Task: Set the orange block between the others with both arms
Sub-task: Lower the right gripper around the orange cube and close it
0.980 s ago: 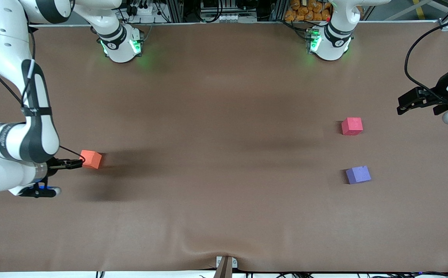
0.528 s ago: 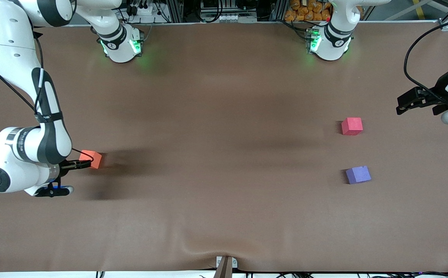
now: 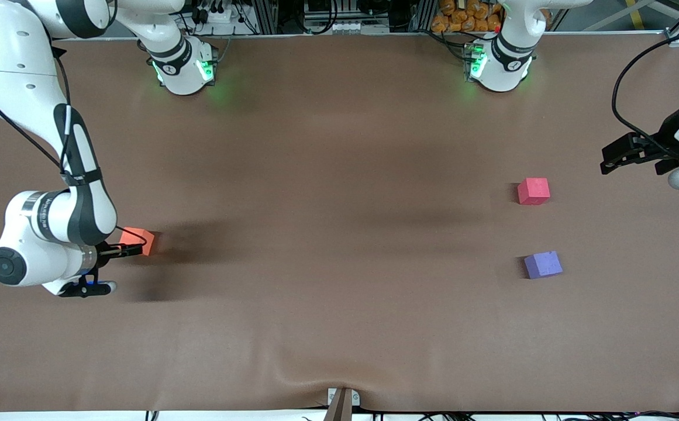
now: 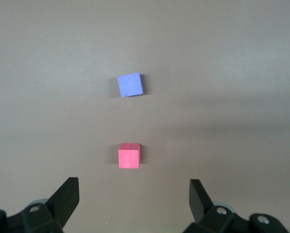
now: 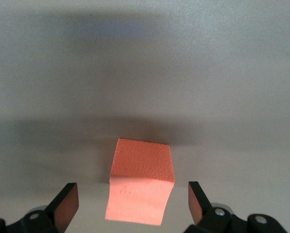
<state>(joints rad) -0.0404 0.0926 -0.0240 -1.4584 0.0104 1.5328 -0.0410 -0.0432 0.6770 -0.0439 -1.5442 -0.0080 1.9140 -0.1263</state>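
- The right gripper (image 3: 131, 250), jaws spread wide and gripping nothing, has slid closer over the last second to the small matte bright-orange foam cube (image 3: 141, 240); the cube sits on the brown table (image 3: 339, 304) at the right arm's end, unmoved.
- In the right wrist view the cube (image 5: 141, 182) lies between the open fingertips, so a grasp looks imminent.
- The left gripper (image 3: 623, 153) waits, jaws released, high above the table, well away from the pinkish-red foam cube (image 3: 533, 191); the bluish-purple foam cube (image 3: 543, 264) lies nearer the camera.
- The gap between those two is bare, and the broad mid-table stretch offers room for a handover.
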